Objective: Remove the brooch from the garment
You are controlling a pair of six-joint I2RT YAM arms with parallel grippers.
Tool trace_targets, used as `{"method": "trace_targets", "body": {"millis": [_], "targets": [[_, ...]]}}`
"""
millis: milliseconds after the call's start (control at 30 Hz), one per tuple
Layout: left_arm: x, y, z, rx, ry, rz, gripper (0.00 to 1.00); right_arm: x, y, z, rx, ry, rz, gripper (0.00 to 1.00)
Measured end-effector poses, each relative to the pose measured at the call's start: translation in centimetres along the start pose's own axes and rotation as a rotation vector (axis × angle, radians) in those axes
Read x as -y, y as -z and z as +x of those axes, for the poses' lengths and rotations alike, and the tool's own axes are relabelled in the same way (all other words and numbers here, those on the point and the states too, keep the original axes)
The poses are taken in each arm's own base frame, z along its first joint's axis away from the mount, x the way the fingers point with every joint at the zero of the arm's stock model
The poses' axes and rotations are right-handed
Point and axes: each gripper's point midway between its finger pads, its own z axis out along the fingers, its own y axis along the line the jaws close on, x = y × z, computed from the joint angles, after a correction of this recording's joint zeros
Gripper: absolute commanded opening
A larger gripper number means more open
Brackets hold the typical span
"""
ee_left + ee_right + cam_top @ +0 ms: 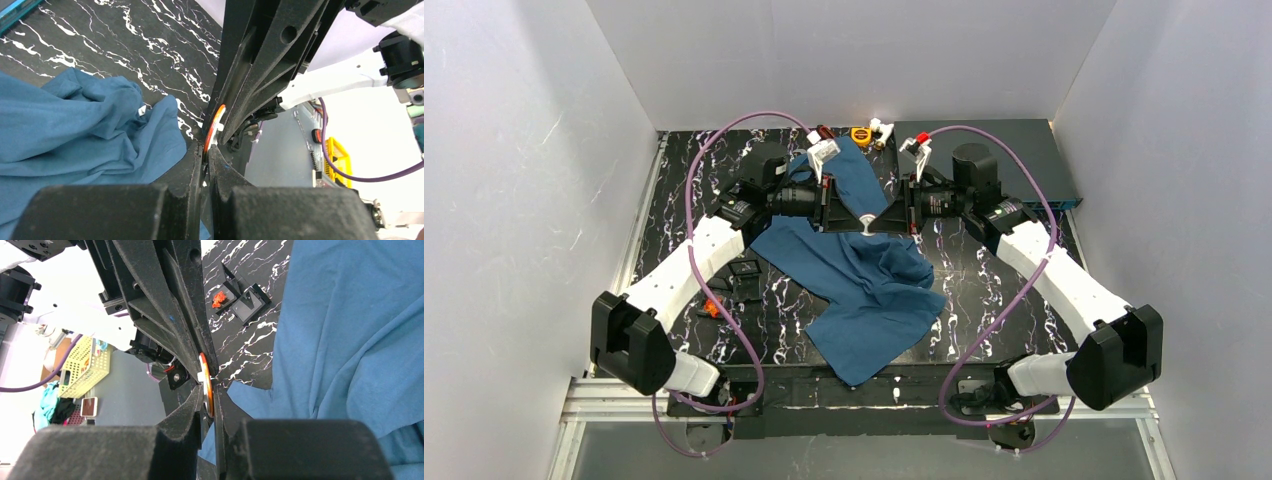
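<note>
The teal-blue garment (864,290) lies crumpled on the black marbled table. It also shows in the left wrist view (75,125) and the right wrist view (350,330). The brooch (866,228) is a thin round disc with an orange rim, seen edge-on (214,122) (205,380). My left gripper (854,222) (206,152) and right gripper (880,222) (209,390) meet tip to tip above the table's middle. Each is shut on the brooch's edge from its own side. No blue cloth is held between the fingers of either.
Small black boxes (746,272) (242,300) and an orange-red piece (711,308) (218,298) lie left of the garment. A yellow item (861,133) and small red-and-white parts (882,128) sit at the back edge. A dark grey mat (1014,150) covers the back right.
</note>
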Motion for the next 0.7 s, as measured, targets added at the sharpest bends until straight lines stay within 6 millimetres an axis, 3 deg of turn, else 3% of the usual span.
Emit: {"method": "trace_targets", "body": {"millis": [133,333,600,700], "targets": [[-0.2,0.2,-0.1,0.007,0.042,-0.008,0.00,0.0,0.0,0.0,0.001,0.001,-0.001,0.18],[-0.2,0.3,-0.1,0.009,0.055,-0.008,0.00,0.1,0.2,-0.2,0.007,0.005,-0.002,0.45],[-1.0,0.8,0.5,-0.007,0.102,-0.041,0.00,0.0,0.6,-1.0,0.022,0.023,-0.014,0.57],[-1.5,1.2,1.1,-0.029,0.127,-0.063,0.00,-0.4,0.8,-1.3,0.022,0.035,-0.016,0.67]]}}
